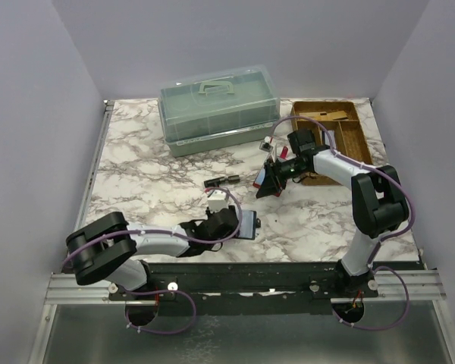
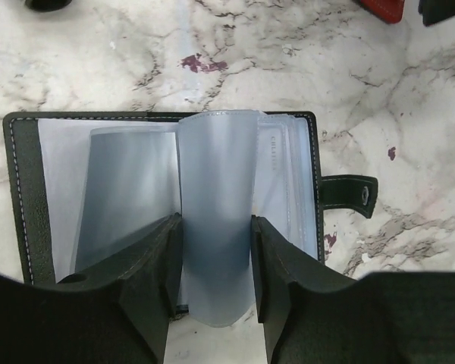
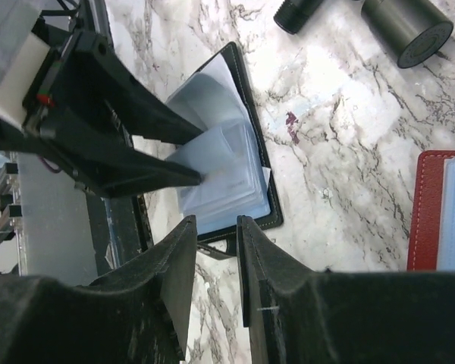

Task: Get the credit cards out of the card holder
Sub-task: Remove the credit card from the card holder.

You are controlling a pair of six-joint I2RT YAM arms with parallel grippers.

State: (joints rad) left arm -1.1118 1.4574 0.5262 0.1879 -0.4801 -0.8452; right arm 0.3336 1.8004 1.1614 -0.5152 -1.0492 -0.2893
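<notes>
A black card holder point(image 2: 21, 182) lies open on the marble, showing clear plastic sleeves. My left gripper point(image 2: 216, 227) is partly open across the width of a pale blue credit card point(image 2: 216, 182), whose near end sticks out past the holder's edge. From above, the left gripper point(image 1: 239, 221) sits at the holder point(image 1: 252, 225) near the front middle. In the right wrist view the left fingers point(image 3: 159, 171) reach onto the same holder point(image 3: 252, 114). My right gripper point(image 3: 217, 224) is narrowly open and holds nothing. It hovers point(image 1: 277, 178) by a red card holder point(image 3: 428, 216) with a pale blue card inside.
A green lidded box point(image 1: 216, 106) stands at the back. A wooden tray point(image 1: 341, 133) sits at the back right. Two dark cylinders point(image 3: 406, 30) lie between the holders, small in the top view point(image 1: 221, 181). The red holder's corner point(image 2: 383, 7) shows in the left wrist view.
</notes>
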